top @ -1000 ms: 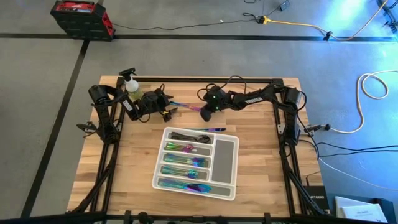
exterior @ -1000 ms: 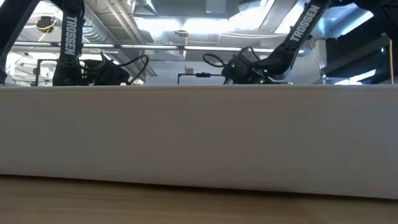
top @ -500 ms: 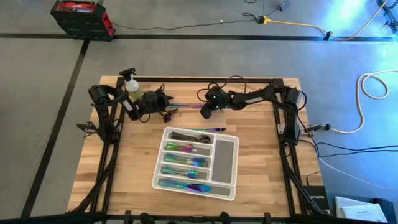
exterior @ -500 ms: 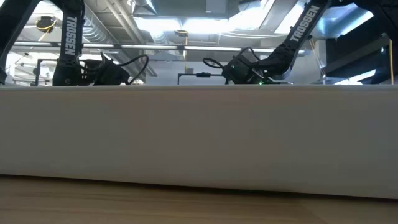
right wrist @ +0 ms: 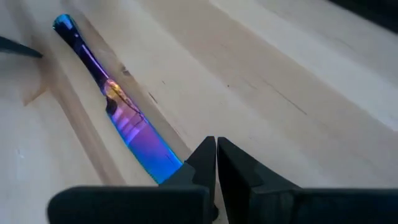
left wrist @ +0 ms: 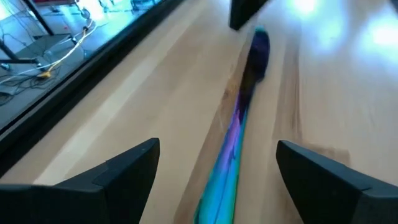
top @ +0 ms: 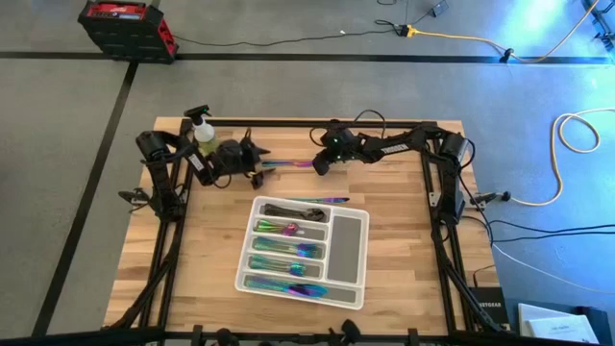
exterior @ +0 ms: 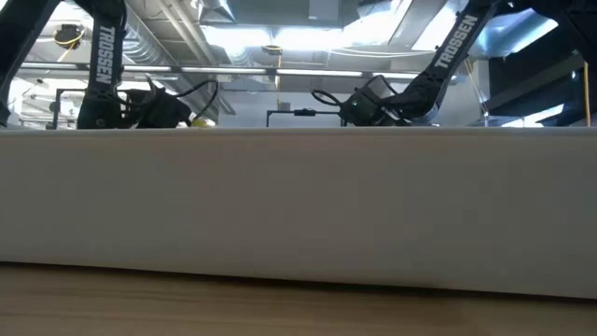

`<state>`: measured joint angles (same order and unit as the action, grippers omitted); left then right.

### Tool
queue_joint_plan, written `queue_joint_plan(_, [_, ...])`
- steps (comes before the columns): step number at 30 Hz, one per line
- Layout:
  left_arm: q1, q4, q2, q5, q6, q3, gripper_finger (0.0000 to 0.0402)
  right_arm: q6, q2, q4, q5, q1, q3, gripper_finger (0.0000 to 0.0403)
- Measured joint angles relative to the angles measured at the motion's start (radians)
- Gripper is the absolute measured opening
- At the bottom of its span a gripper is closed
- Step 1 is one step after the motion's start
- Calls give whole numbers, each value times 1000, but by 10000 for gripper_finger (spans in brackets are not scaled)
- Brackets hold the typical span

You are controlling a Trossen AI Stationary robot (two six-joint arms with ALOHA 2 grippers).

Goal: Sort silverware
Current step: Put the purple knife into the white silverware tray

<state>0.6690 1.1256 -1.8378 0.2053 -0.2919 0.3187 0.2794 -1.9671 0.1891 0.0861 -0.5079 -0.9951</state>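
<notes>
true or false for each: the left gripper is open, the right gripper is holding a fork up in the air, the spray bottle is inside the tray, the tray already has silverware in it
1. The left gripper is open. True: its fingers stand apart on either side of the iridescent knife.
2. The right gripper holds a fork in the air. False: it is shut and the knife lies on the table.
3. The spray bottle is inside the tray. False: it stands at the table's far left corner.
4. The tray already holds silverware. True.
</notes>
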Motion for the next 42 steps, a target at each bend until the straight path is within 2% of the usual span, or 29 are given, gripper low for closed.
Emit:
queue_joint_plan(5, [-3,-30,11,-14,27,8,310,0,0,2,15,4,0,0])
queue_joint_plan(9, [-9,-290,97,-34,39,85,310,0,0,2,40,3,0,0])
queue_joint_plan(11, [-9,-439,117,-32,-11,129,310,0,0,2,43,3,0,0])
queue_joint_plan(13, [-9,-516,118,-19,-74,156,310,0,0,3,45,3,0,0])
queue_joint_plan(23, [-6,-562,127,-1,-106,167,308,2,0,2,91,3,0,0])
queue_joint_plan(27, [7,-564,127,16,-110,167,281,2,0,3,91,3,0,0])
queue_joint_plan(31, [23,-579,126,33,-131,170,234,3,0,3,102,3,0,0])
queue_joint_plan(35, [43,-742,137,41,-155,237,194,4,0,3,149,3,0,0])
queue_joint_plan(38, [44,-864,138,40,-223,290,170,5,0,4,229,3,-7,0])
queue_joint_plan(42, [57,-934,138,48,-223,317,149,-13,0,48,256,4,-26,0])
